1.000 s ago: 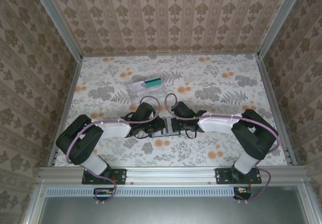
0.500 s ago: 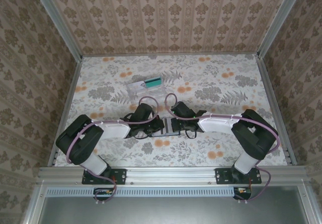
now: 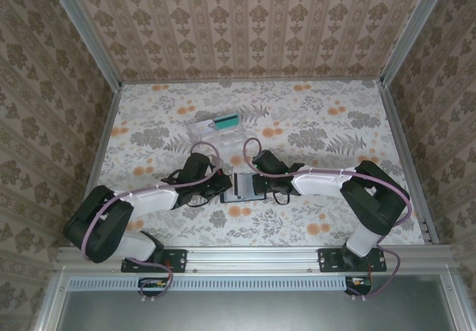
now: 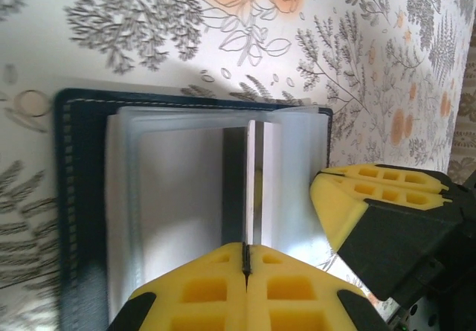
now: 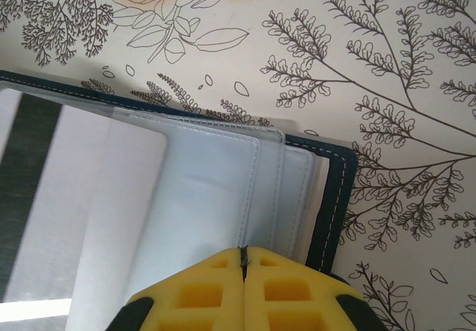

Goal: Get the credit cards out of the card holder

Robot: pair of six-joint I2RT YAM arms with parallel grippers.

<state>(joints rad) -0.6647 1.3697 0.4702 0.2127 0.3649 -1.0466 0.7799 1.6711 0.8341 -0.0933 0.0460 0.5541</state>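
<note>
The left fingers (image 4: 245,268) are pressed together with a thin leaf (image 4: 251,175) standing edge-on in their seam. Whether it is a card or a clear sleeve I cannot tell. Well behind them on the desk (image 3: 320,130), a teal card (image 3: 225,120) lies with a clear box (image 3: 202,129).

The leaf rises from the card holder (image 4: 74,197), which lies open between the two arms, navy cover down and pale pockets up. One of the credit cards (image 5: 33,190) — pale, with a dark stripe — sits under a clear sleeve inside it.

The right fingers (image 5: 244,265) are closed on the holder's pocket edge.

The cards should be light, stiff and slick, while the sleeves are soft and likely to cling. The holder is light enough to drag along unless pinned. The best hold is probably a card's exposed edge, drawn straight out of its pocket.
</note>
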